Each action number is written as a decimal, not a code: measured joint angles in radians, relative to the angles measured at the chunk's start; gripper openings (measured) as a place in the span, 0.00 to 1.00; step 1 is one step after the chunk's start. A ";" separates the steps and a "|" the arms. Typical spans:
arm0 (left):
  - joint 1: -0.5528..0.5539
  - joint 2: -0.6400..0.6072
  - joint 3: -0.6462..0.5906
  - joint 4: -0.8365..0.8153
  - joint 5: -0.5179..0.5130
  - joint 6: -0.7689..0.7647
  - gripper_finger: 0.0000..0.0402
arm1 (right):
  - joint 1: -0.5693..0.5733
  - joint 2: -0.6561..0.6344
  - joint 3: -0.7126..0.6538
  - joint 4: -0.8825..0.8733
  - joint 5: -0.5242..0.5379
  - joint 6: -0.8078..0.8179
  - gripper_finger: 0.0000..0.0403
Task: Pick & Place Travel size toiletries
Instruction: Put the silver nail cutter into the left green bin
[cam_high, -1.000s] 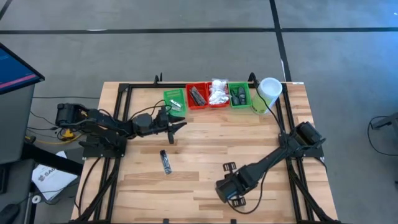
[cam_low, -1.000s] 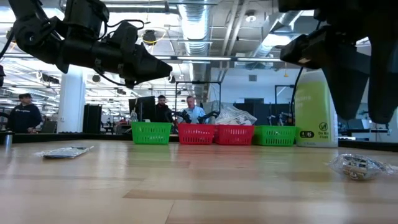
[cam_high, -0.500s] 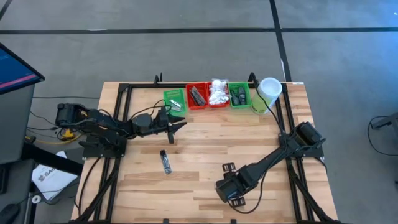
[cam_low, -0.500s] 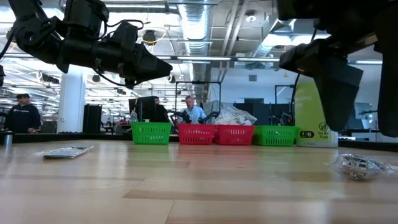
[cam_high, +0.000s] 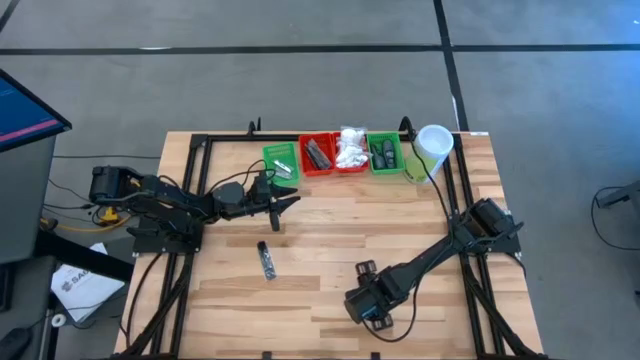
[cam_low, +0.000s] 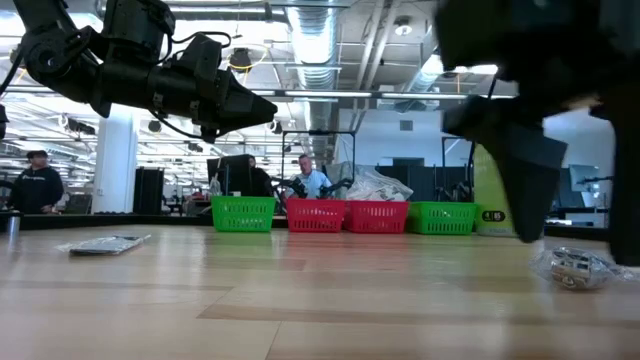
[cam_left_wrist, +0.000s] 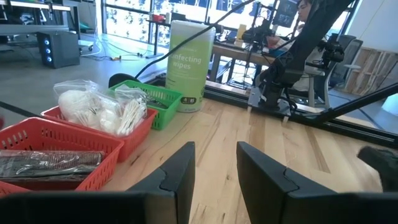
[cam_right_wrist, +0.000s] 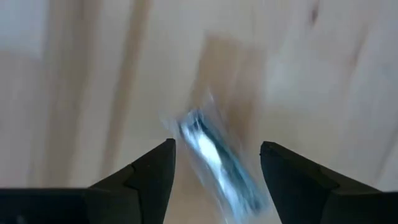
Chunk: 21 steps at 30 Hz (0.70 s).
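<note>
A small silver tube in a clear packet (cam_low: 575, 266) lies on the table near its right near part. In the right wrist view the packet (cam_right_wrist: 216, 160) shows blurred between my right gripper's open fingers (cam_right_wrist: 217, 149). My right gripper (cam_high: 363, 268) hangs just above it, pointing down, and hides it in the high view. A black narrow piece in a clear wrapper (cam_high: 266, 259) lies flat left of centre. My left gripper (cam_high: 290, 202) waits open above the table, just short of the trays.
Along the far edge stand a green tray (cam_high: 281, 160), a red tray (cam_high: 319, 155) with dark pieces, a red tray (cam_high: 351, 150) with white packets, a green tray (cam_high: 385, 154) and the tall pale green cylinder (cam_high: 430, 152). People stand in the room beyond.
My right gripper has come down toward the silver packet and shifted slightly toward the table's left, opening wider. The left arm and the items on the table have kept still.
</note>
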 joint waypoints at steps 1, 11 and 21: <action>0.000 0.000 0.000 0.000 0.000 0.000 0.27 | -0.001 0.007 0.003 0.007 0.000 0.001 0.56; 0.000 0.000 0.000 -0.001 0.000 0.000 0.27 | -0.005 0.046 0.003 -0.020 -0.001 -0.011 0.54; 0.000 0.000 0.000 -0.001 0.000 0.000 0.27 | -0.010 0.066 0.005 -0.030 -0.031 -0.010 0.25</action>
